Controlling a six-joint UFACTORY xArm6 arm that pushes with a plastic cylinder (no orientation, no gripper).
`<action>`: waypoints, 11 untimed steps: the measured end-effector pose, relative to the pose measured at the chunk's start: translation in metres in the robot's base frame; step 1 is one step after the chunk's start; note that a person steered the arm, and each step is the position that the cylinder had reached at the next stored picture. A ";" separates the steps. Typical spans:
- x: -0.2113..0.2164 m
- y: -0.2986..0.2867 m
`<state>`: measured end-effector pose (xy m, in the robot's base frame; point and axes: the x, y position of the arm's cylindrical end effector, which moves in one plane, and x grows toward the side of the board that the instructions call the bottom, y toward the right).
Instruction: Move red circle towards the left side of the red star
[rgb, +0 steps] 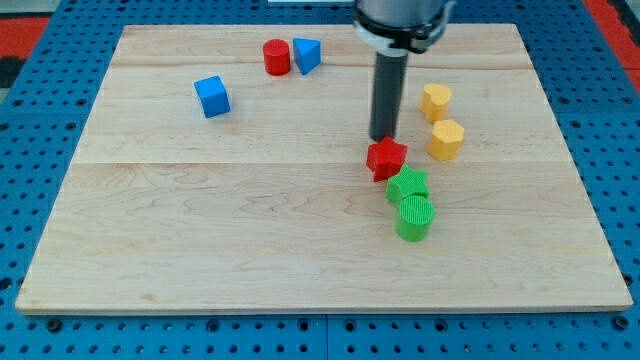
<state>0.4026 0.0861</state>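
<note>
The red circle (276, 57) stands near the view's top, left of centre, touching a blue triangular block (307, 54) on its right. The red star (386, 158) lies right of centre on the wooden board (200, 230). My tip (383, 138) is just above the red star's top edge, touching or nearly touching it. The red circle is far up and left of my tip.
A blue cube (212, 96) sits at upper left. Two yellow blocks (435, 101) (446, 139) stand right of my tip. A green star (407, 186) and a green cylinder (414, 217) lie just below the red star.
</note>
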 end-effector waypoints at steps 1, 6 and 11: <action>0.022 0.007; -0.086 -0.112; -0.159 -0.182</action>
<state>0.2435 -0.0962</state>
